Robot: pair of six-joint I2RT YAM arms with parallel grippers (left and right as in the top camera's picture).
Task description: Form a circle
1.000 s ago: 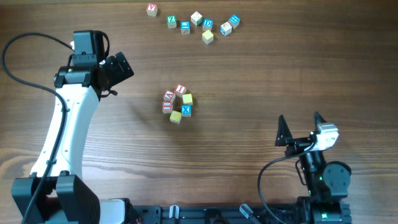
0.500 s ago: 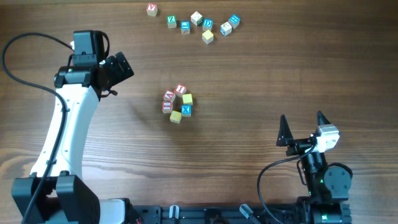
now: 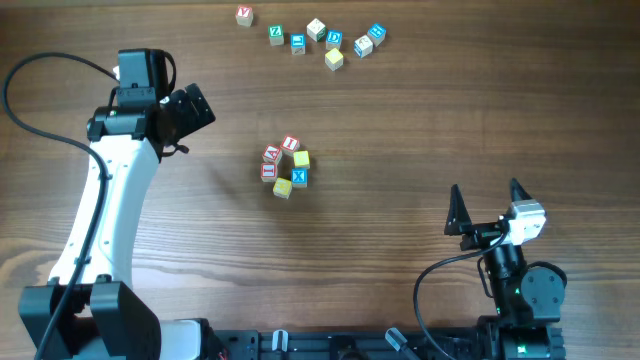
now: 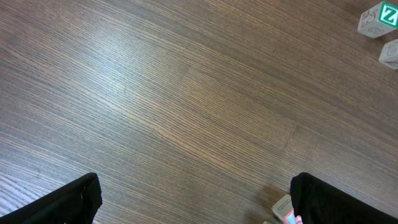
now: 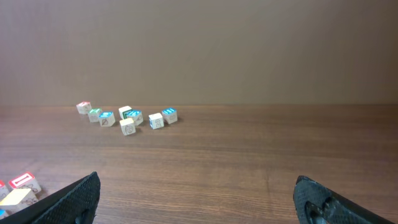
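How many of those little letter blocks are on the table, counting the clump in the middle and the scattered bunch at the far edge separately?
Cubes in the circle: 6
Loose cubes: 8
Total: 14

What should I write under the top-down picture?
Ring of letter cubes in the middle; left end effector and right end effector open, clear of it.

The circle [image 3: 284, 167] is a tight, uneven ring of six small wooden cubes, flat near mid-bench [image 3: 420, 120]. Three red-lettered cubes [image 3: 271, 155] form its left and top. Two yellow cubes [image 3: 301, 159] and a blue "X" cube [image 3: 298, 177] close the right and bottom.
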